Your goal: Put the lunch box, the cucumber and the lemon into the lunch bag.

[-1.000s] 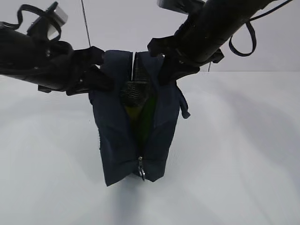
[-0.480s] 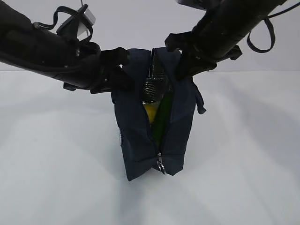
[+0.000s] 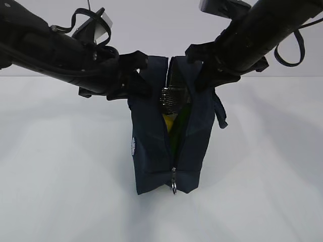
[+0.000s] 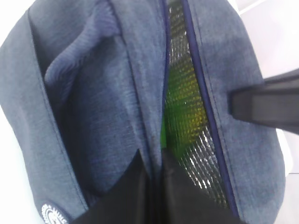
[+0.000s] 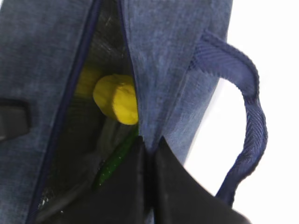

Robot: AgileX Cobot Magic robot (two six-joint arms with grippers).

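Centre of the exterior view: the lunch bag (image 3: 151, 146) hangs upright, its base at or just above the white surface (image 3: 60, 191), and whether it touches cannot be told. Both arms come in from the upper corners. The left end effector (image 3: 132, 80) is pressed together on the bag's left top edge; in the left wrist view its dark fingers (image 4: 135, 191) pinch the navy fabric beside the open zip. The right end effector (image 3: 204, 75) is likewise pinched on the right top edge, and the right wrist view shows its fingers (image 5: 140, 186) closed on that flap of cloth.

Between the two grips the mouth of the bag gapes as a narrow slit, silver lining (image 3: 171, 96) showing at the top. Inside, the lemon (image 5: 117, 98) sits bright yellow against the left flap, with the cucumber (image 5: 114, 158) dark green just below it. Green also glows off the foil in the left wrist view. The lunch box cannot be made out.

The zipper pull (image 3: 173, 186) dangles at the bottom centre, a loop handle (image 5: 247, 121) hangs off the right side, and the white round logo (image 3: 133, 146) shows on the left face.
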